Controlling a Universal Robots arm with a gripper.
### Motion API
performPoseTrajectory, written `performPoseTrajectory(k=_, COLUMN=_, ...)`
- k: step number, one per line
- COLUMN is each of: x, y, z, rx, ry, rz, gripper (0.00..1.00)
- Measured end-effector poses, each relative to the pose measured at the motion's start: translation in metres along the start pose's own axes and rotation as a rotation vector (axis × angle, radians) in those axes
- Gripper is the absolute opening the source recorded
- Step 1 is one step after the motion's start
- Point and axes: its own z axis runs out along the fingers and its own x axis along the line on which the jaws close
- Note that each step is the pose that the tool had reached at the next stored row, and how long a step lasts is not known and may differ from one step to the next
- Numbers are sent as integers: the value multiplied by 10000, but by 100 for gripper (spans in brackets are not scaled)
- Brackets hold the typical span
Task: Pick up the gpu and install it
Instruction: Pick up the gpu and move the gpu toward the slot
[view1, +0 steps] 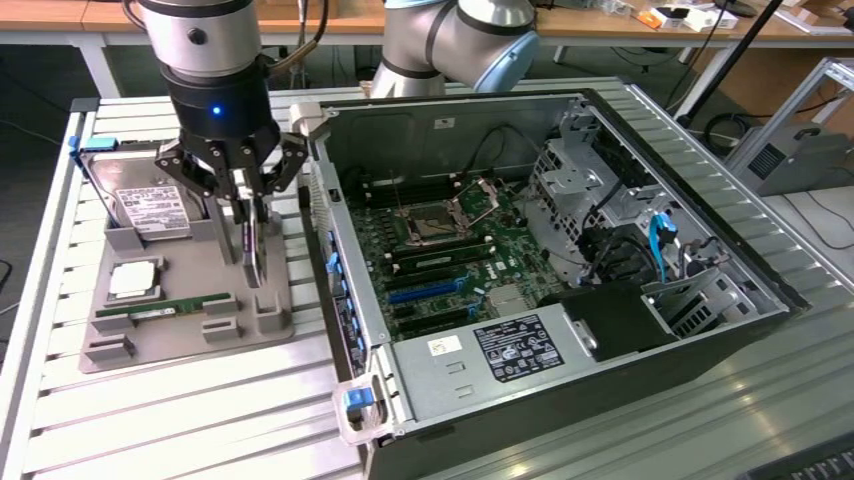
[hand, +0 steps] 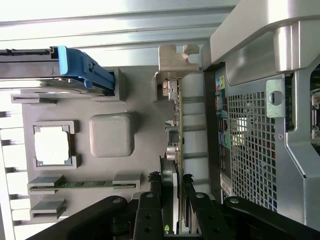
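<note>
Beside the computer case (view1: 441, 125), on the slatted aluminium table (view1: 174, 420), the pick-up half of the job is going on; the install is not yet begun. The case, a big black steel box, is lying open with its green motherboard facing up and a perforated metal wall facing the parts tray (view1: 180, 345), a matte grey moulded holder sitting just beside the case on the exterior view's left. Farther from the case, the hard drive (view1: 154, 210), silver with a white label, is resting in the tray. Nearest the case, the gpu (view1: 254, 262) is standing on edge in the tray, showing a thin green board, a black cooler and a bent silver bracket (hand: 175, 62) at one end. The gripper (view1: 247, 195) is reaching down over it, its black jointed fingers pressing on the card's two flat faces, so I am reading it as clamped on the gpu. Whether the card is already leaving its slot, I cannot tell. To my eye the next move is calling for a straight, upward lift, since the case wall is standing so near the bracket. Well away from the case, a slim green memory stick (view1: 163, 307) and a small square silver processor (view1: 134, 280) are lying in their own recesses
</note>
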Motion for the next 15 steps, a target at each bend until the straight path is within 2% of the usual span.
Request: performPoseTrajectory(k=15, x=-3, y=-2, z=-116, rx=1, ry=0, rz=0, gripper=27)
